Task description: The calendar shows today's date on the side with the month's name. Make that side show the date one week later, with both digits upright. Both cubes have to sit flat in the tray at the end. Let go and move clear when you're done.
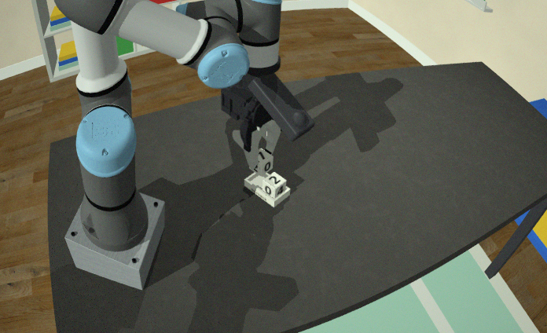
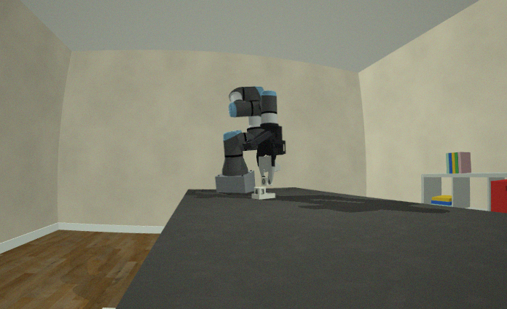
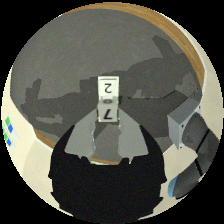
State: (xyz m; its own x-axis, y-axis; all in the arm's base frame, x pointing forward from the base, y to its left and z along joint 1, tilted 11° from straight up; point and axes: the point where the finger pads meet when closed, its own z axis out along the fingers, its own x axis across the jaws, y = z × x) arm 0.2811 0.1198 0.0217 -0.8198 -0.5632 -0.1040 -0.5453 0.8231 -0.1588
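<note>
1. A calendar tray (image 1: 252, 181) sits on the table (image 1: 391, 173), to the right of the arm's base (image 1: 137, 275).
2. One digit cube (image 1: 276, 184) sits in the tray.
3. The gripper (image 1: 263, 159) holds a second digit cube (image 1: 265, 161) just above the tray, seemingly over its vacant slot.
</note>
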